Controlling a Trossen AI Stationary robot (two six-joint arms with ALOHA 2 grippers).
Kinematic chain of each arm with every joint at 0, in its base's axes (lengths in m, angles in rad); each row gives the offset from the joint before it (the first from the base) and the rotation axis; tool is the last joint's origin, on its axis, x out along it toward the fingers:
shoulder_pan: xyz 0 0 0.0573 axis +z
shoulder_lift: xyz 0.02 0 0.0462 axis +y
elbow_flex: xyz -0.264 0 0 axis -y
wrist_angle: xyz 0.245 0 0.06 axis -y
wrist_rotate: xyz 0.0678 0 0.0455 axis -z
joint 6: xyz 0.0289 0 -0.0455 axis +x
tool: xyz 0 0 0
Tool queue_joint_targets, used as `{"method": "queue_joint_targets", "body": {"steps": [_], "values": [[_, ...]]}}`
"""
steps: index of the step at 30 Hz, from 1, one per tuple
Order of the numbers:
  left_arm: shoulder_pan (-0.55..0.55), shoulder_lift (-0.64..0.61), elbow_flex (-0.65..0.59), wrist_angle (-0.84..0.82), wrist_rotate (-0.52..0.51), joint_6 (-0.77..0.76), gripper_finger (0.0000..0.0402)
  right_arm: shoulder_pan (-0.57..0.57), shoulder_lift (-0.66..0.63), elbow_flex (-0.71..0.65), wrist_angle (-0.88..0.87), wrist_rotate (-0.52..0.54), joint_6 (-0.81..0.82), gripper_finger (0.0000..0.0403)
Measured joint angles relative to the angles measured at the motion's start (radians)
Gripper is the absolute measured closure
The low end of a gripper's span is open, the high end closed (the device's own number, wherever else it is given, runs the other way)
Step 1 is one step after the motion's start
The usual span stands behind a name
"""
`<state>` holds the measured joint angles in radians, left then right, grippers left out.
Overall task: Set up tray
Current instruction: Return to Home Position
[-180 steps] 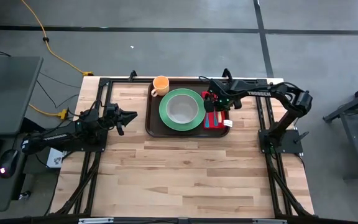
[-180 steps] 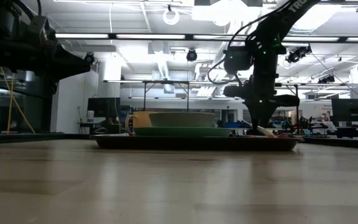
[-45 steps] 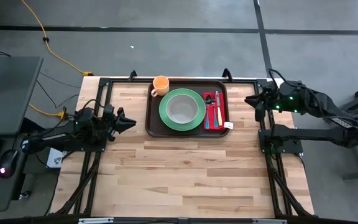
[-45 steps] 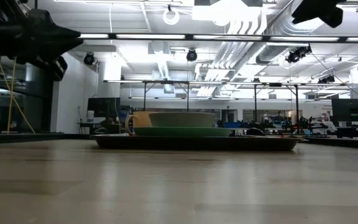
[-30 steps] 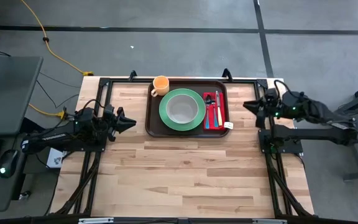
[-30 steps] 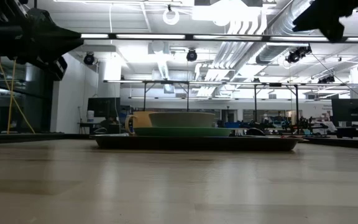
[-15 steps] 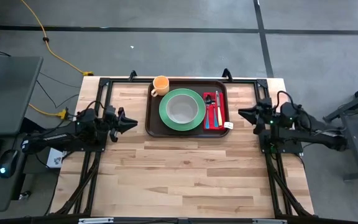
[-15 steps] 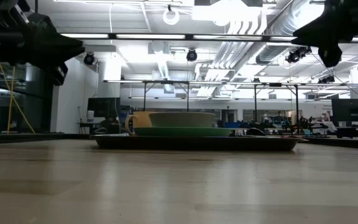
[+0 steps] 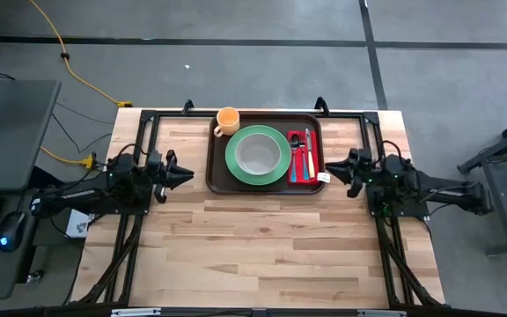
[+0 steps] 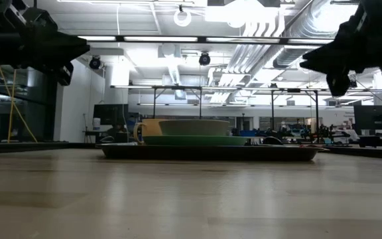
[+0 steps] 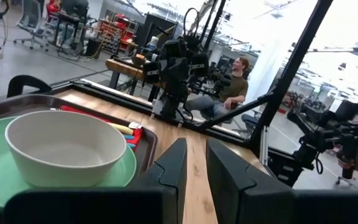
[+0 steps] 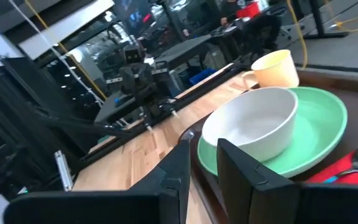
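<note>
Brown tray [image 9: 216, 183], upper centre of the high view, looks fully laid, so homing seems in hand: left gripper [image 9: 186, 173] and right gripper [image 9: 341, 167] flank it, narrowly parted, empty, needing only to park.

Both the left arm [image 9: 86, 189] and right arm [image 9: 429, 187] are showing matte black casings with thin cables looping alongside; the left gripper [image 11: 196, 146] is showing blocky, dark, flat-faced fingers [image 11: 174, 168].

A dark brown tray [image 9: 211, 169] is carrying a green plate [image 9: 233, 159], a white bowl [image 9: 258, 155], an orange cup [image 9: 228, 118] and a red napkin [image 9: 316, 159]; the table [image 9: 253, 246] is showing pale wood planks.
</note>
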<state>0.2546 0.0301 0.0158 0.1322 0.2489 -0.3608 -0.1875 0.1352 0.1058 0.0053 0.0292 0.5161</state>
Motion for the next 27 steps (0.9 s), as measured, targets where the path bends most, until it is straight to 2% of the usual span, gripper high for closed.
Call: {"method": "queue_joint_targets", "body": {"steps": [6,15,27], "values": [[0.0,0.0,-0.001,-0.008,0.004,0.017,0.0309,0.0,0.0,-0.094,0.125,-0.038,0.011,0.0345],[0.0,0.0,-0.002,-0.036,0.001,0.063,0.0309,0.0,0.002,-0.095,0.116,-0.015,-0.037,0.0345],[0.0,0.001,-0.003,-0.09,-0.008,0.122,0.0309,0.0,0.002,-0.095,0.111,-0.037,-0.175,0.0343]]}}
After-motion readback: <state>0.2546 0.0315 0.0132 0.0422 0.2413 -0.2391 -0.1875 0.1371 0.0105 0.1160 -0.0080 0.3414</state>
